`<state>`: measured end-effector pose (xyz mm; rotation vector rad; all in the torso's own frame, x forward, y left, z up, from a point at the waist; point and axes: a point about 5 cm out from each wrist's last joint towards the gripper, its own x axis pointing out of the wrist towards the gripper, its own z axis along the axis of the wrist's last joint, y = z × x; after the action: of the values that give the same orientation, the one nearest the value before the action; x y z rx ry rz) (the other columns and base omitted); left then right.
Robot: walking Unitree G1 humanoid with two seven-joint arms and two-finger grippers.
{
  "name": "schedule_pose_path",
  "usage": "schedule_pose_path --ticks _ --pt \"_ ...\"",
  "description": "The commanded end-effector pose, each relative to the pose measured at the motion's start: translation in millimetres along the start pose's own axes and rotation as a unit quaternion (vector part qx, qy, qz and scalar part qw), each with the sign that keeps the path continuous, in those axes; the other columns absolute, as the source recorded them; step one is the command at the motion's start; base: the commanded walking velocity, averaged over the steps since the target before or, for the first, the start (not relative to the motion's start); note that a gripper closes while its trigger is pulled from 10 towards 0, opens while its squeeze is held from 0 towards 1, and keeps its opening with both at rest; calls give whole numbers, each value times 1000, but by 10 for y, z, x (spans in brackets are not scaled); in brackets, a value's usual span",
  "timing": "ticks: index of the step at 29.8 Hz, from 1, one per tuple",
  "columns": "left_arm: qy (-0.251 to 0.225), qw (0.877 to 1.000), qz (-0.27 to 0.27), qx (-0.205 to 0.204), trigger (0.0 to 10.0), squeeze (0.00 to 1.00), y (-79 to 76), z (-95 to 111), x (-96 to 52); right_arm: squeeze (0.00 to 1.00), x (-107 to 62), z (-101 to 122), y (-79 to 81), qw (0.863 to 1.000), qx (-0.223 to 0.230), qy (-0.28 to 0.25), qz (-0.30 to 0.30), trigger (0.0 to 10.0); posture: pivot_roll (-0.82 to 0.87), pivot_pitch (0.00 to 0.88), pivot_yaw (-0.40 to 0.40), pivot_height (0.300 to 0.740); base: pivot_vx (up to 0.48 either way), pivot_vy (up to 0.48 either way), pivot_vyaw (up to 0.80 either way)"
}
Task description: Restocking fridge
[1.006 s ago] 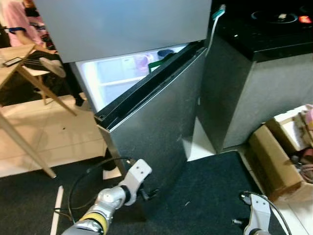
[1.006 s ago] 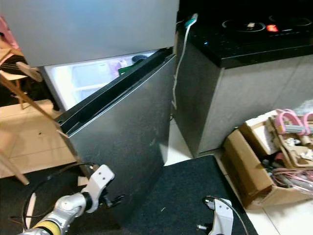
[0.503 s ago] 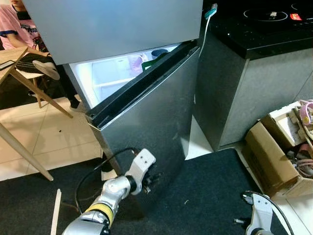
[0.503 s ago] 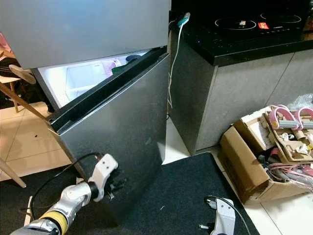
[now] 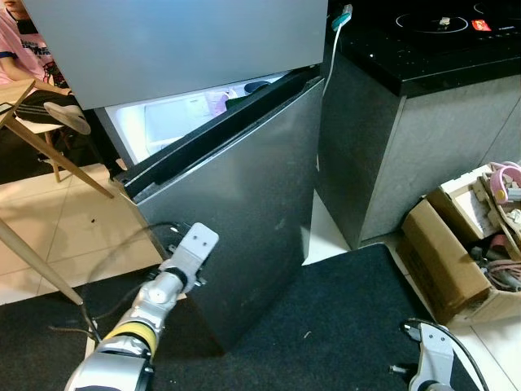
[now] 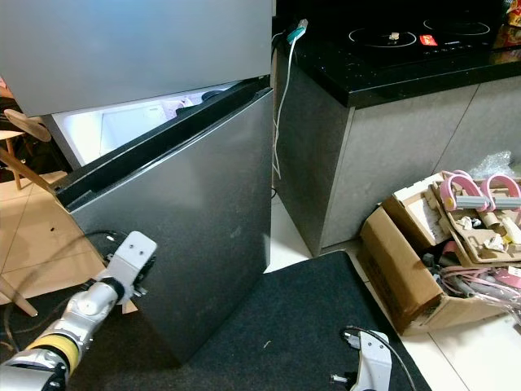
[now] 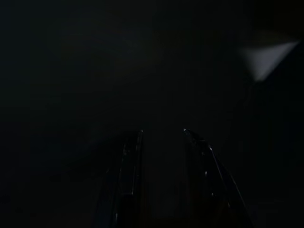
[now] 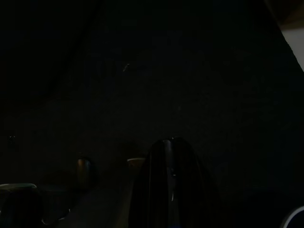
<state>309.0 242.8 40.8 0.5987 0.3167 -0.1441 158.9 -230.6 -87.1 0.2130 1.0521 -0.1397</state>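
The left gripper (image 7: pixel 161 137), its fingers (image 7: pixel 130 156) a little apart and holding nothing, is at the free edge of the half-open fridge door (image 5: pixel 244 204). The right gripper (image 8: pixel 166 156) hangs idle over the dark mat (image 5: pixel 342 326); its fingers are closed. A cardboard box (image 6: pixel 407 269) sits beside the black surface (image 6: pixel 391 57).

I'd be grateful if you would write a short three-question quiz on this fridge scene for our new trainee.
1. True or false: the lower fridge door is fully closed.
2. Which arm reaches to the lower fridge door's free edge? A) left B) right
3. Fill in: beside the dark counter, on the floor, sits a cluttered cardboard ____.

Key: 1 false, it stands ajar with the lit interior showing. 2 A, the left gripper is at the door edge, fingers apart. 3 box.
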Motion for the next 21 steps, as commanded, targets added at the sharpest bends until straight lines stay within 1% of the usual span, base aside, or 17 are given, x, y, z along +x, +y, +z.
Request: schedule_pose_path --ticks 1,3,4,5,7,8,9,10,11,12,14,15,17,18,19,20,21 --pt "23 996 81 18 10000 0 445 -44 -50 0 -7 -43 -17 1000 3 5 -4 10000 -27 0 47 740 0 0 0" --pt "55 984 160 55 10000 0 905 -108 -174 0 -9 -52 -25 1000 5 5 -6 10000 -33 0 51 740 0 0 0" --pt "72 975 202 67 10000 0 1134 -136 -259 0 -10 -53 -29 1000 6 5 -7 10000 -33 0 51 740 0 0 0" --pt "72 975 202 67 10000 0 1134 -136 -259 0 -10 -53 -29 1000 6 5 -7 10000 -33 0 51 740 0 0 0" --pt "107 946 294 87 10000 0 1593 -183 -486 0 -12 -50 -36 1000 9 3 -8 10000 -28 0 53 740 0 0 0" --pt "107 946 294 87 10000 0 1593 -183 -486 0 -12 -50 -36 1000 9 3 -8 10000 -28 0 53 740 0 0 0" --pt "118 930 336 93 10000 0 1772 -201 -604 0 -12 -48 -39 1000 10 2 -8 10000 -28 0 53 740 0 0 0" --pt "118 930 336 93 10000 0 1772 -201 -604 0 -12 -48 -39 1000 10 2 -8 10000 -28 0 53 740 0 0 0" --pt "121 920 363 89 10000 0 1856 -217 -675 0 -12 -44 -40 1000 10 2 -8 10000 -26 0 52 740 0 0 0" --pt "120 916 373 82 10000 0 1864 -236 -697 0 -12 -42 -40 1000 10 1 -8 10000 -26 0 52 740 0 0 0" --pt "108 934 339 40 10000 0 1632 -307 -604 0 -11 -39 -35 1000 8 1 -7 10000 -24 0 49 740 0 0 0" --pt "108 934 339 40 10000 0 1632 -307 -604 0 -11 -39 -35 1000 8 1 -7 10000 -24 0 49 740 0 0 0" --pt "103 960 260 -1 10000 0 1242 -400 -467 0 -8 -39 -20 1000 4 2 -4 10000 -22 0 48 740 0 0 0" --pt "103 960 260 -1 10000 0 1242 -400 -467 0 -8 -39 -20 1000 4 2 -4 10000 -22 0 48 740 0 0 0" --pt "111 971 210 -33 10000 0 983 -481 -412 0 -6 -43 -12 1000 1 3 -3 10000 -22 0 48 740 0 0 0" --pt "111 971 210 -33 10000 0 983 -481 -412 0 -6 -43 -12 1000 1 3 -3 10000 -22 0 48 740 0 0 0" --pt "137 976 149 -77 10000 0 643 -620 -392 0 -5 -51 -3 1000 -6 5 -1 10000 -22 0 48 740 0 0 0"
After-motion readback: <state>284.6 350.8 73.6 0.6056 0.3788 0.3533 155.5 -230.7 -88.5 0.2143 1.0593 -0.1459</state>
